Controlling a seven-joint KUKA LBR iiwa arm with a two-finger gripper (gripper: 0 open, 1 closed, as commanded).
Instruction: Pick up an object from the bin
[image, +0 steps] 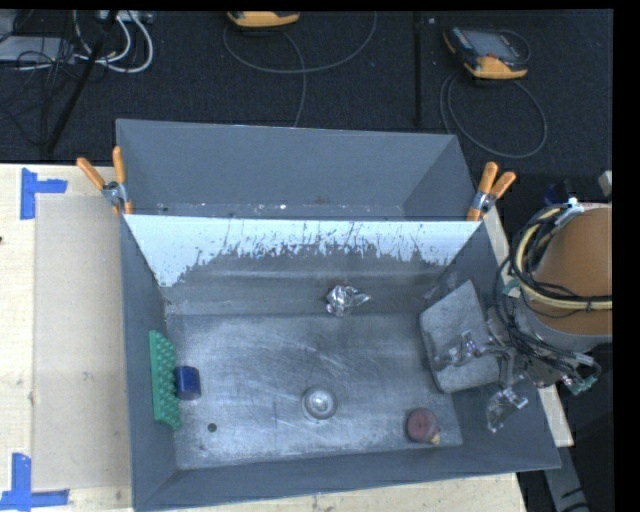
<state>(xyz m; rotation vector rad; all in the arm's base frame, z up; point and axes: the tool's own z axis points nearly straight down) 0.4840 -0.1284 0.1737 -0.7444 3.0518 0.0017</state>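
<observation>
Inside, grey bin (300, 170) holds green block (163, 380), blue cube (186, 381), foil (345, 299), maroon disc (421, 425), gripper (497, 400) opening unclear

One high camera, obliquely down on the bin (280, 172)

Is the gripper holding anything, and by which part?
Cannot tell. The gripper is by the right wall of the bin, beside a flat grey slab; no grip on it is visible.

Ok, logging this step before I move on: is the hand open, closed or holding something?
Hand: cannot be told from this view; it sits by the right wall of the bin, beside a flat grey piece.
</observation>
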